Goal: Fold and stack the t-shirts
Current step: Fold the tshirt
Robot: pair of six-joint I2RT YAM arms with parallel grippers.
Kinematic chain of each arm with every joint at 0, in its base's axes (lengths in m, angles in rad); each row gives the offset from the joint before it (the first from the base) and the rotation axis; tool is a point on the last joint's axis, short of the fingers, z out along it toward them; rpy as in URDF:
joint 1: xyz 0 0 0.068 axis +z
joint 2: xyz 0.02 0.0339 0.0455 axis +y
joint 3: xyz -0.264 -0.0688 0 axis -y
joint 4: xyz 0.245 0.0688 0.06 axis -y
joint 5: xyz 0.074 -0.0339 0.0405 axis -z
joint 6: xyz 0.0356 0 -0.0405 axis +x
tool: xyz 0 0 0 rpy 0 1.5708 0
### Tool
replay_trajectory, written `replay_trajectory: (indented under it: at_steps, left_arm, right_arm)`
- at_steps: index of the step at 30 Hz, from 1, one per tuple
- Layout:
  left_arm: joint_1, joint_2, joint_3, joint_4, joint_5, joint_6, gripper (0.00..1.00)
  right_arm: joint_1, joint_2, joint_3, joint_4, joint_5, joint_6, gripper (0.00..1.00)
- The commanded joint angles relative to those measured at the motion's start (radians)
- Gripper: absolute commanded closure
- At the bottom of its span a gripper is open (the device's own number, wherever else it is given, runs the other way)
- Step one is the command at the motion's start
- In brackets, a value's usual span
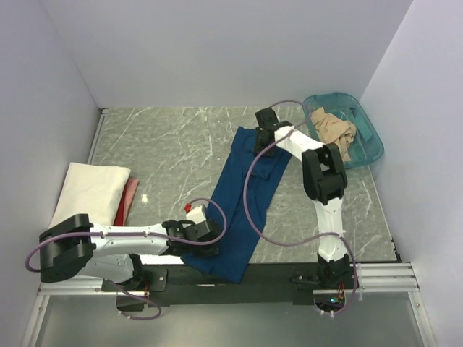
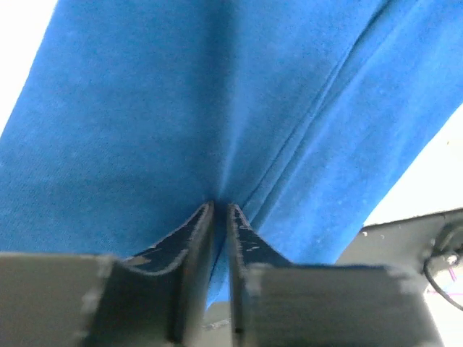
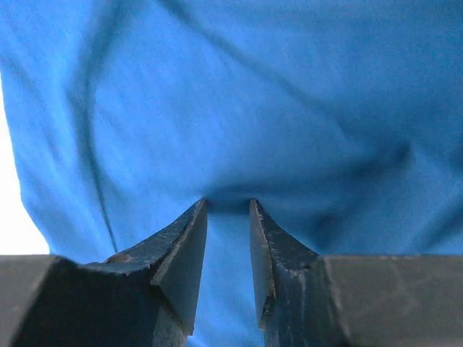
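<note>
Open passage exists over the bare counter (image 1: 166, 148) at far left-centre, between the folded cream shirt (image 1: 87, 189), with a red item (image 1: 129, 201) just beside it, and the navy shirt (image 1: 249, 184). The navy shirt stretches diagonally across the middle and bars a straight crossing. The teal tub (image 1: 370, 148), holding the tan shirt (image 1: 331, 129), occupies the far right corner. A purple cable (image 1: 286, 243) loops over the near-right counter. Walls (image 1: 217, 50) close three sides.

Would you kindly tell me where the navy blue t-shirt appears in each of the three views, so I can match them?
Top external: the navy t-shirt runs diagonally down the middle of the picture.
Left wrist: it fills most of the frame above the left end effector.
Right wrist: it fills nearly the whole frame above the right end effector.
Shared landmark: the end effectors over its ends, left at the near end, right at the far end.
</note>
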Motion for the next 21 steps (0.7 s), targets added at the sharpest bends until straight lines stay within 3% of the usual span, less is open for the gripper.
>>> replay_trajectory:
  at_steps: [1, 6, 10, 17, 21]
  left_arm:
    - [-0.017, 0.016, 0.040, -0.010, 0.075, -0.067, 0.77]
    - [0.006, 0.029, 0.145, -0.008, 0.055, -0.010, 0.66]
    - [0.103, 0.039, 0.203, 0.033, 0.092, 0.071, 0.62]
    - [0.434, 0.117, 0.358, 0.157, 0.181, 0.320, 0.56]
    - [0.571, 0.296, 0.507, 0.205, 0.205, 0.456, 0.51]
  right_arm:
    - [-0.004, 0.107, 0.166, -0.076, -0.009, -0.057, 0.63]
    - [-0.005, 0.263, 0.381, -0.182, -0.030, -0.101, 0.63]
    - [-0.007, 0.348, 0.570, -0.225, -0.052, -0.121, 0.63]
    - [-0.019, 0.396, 0.704, -0.162, -0.179, -0.154, 0.56]
    - [-0.017, 0.296, 0.690, -0.110, -0.236, -0.152, 0.47]
